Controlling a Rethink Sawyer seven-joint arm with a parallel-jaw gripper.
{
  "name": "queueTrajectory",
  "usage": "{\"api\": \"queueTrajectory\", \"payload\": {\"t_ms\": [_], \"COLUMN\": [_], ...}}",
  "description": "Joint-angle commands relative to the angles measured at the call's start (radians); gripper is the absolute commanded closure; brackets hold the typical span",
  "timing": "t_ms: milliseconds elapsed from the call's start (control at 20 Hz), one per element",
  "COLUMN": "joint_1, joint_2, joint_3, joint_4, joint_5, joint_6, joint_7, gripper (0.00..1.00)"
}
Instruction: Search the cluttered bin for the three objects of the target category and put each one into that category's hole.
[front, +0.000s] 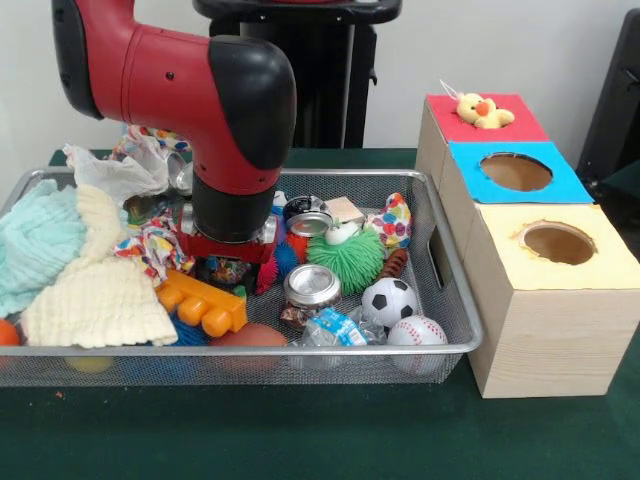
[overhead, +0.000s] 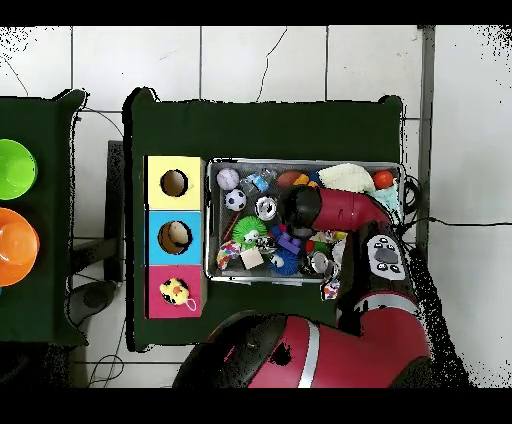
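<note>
Item: yellow duckling (front: 482, 110), lying on the red box top (front: 520, 118) at or over its hole, outside the bin (front: 455, 300). No other toy animal could be identified among the clutter. Gripper (front: 232, 262) stood low in the bin's middle, buried among toys; whether the jaws were wide or closed could not be told. Risk, judged: blind grasp snagging the patterned cloth (front: 150, 245) or lifting the wrong toy.

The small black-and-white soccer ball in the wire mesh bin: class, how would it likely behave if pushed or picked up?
The small black-and-white soccer ball is round, so it would probably roll when nudged. The white baseball and the silver wire mesh bin wall close by would likely stop it soon. Its smooth curved surface may slip from a pinch.
</note>
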Motion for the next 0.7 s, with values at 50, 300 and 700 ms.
{"api": "queueTrajectory", "payload": {"t_ms": [50, 300, 700], "joint_1": [-0.172, -0.196, -0.241], "joint_2": [-0.067, -0.106, -0.252], "joint_3": [0.229, 0.283, 0.376], "joint_4": [0.131, 0.123, 0.026], "joint_5": [-0.114, -0.12, -0.043], "joint_6": [-0.102, -0.034, 0.37], "joint_7": [-0.318, -0.283, -0.31], "gripper": [0.0, 0.0, 0.0]}}
